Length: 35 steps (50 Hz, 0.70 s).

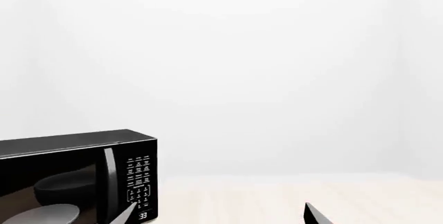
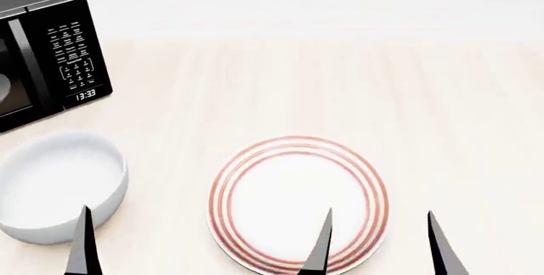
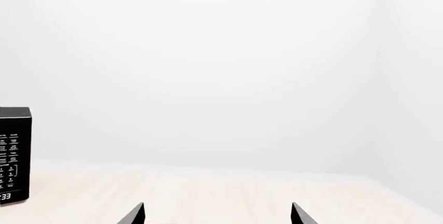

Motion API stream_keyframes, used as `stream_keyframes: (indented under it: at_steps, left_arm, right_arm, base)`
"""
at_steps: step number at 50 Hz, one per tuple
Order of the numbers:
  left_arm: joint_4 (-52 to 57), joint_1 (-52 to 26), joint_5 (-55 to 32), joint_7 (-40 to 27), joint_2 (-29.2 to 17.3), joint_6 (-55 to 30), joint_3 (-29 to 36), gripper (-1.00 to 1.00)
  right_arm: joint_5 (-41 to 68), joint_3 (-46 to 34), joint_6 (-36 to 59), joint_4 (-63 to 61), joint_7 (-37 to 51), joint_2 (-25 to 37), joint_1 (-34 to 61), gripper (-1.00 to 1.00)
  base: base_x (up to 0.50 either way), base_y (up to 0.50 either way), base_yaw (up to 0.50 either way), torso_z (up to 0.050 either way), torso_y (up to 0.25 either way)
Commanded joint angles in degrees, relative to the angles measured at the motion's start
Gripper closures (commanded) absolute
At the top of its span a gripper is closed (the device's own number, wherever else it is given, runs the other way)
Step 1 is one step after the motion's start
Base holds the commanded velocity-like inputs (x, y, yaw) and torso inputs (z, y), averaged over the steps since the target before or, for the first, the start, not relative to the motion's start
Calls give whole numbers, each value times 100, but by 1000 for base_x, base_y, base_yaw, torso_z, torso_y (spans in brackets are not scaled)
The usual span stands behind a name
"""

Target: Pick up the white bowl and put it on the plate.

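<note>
The white bowl (image 2: 60, 186) sits on the table at the near left in the head view. The plate (image 2: 297, 202) with red rings lies to its right, near the middle. My left gripper (image 1: 221, 216) is open and empty. Only one of its fingers (image 2: 83, 249) shows in the head view, over the bowl's near right rim. My right gripper (image 2: 380, 246) is open and empty, with one finger over the plate's near right part and the other past its right edge. Neither wrist view shows the bowl or the plate. The right wrist view shows its gripper (image 3: 217, 216) open.
A black microwave (image 2: 42, 52) stands at the far left of the pale wooden table (image 2: 340, 84). It also shows in the left wrist view (image 1: 69, 177) and at the edge of the right wrist view (image 3: 14, 154). White walls stand behind.
</note>
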Motion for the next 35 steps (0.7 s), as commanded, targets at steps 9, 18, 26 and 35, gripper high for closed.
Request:
stream_keyframes:
  at_steps: [9, 18, 26, 35]
  left_arm:
    - [9, -15, -36, -102, -98, -3, 64, -100]
    - [64, -26, -43, -162, -144, -47, 72, -100]
    - [337, -92, -2, -258, -217, -320, 41, -100]
    - [1476, -705, 52, -456, -440, -2011, -177, -100]
  right_arm:
    - [146, -11, -56, 4, 128, 63, -6, -100]
    - [102, -68, -95, 46, 186, 121, 2, -100]
    - [67, -154, -154, 90, 219, 163, -10, -100]
    - [48, -214, -256, 231, 256, 212, -25, -100]
  base:
    - [278, 0, 0, 0, 2]
    - [0, 0, 0, 0, 0]
    - [0, 0, 0, 0, 0]
    - [0, 0, 0, 0, 0]
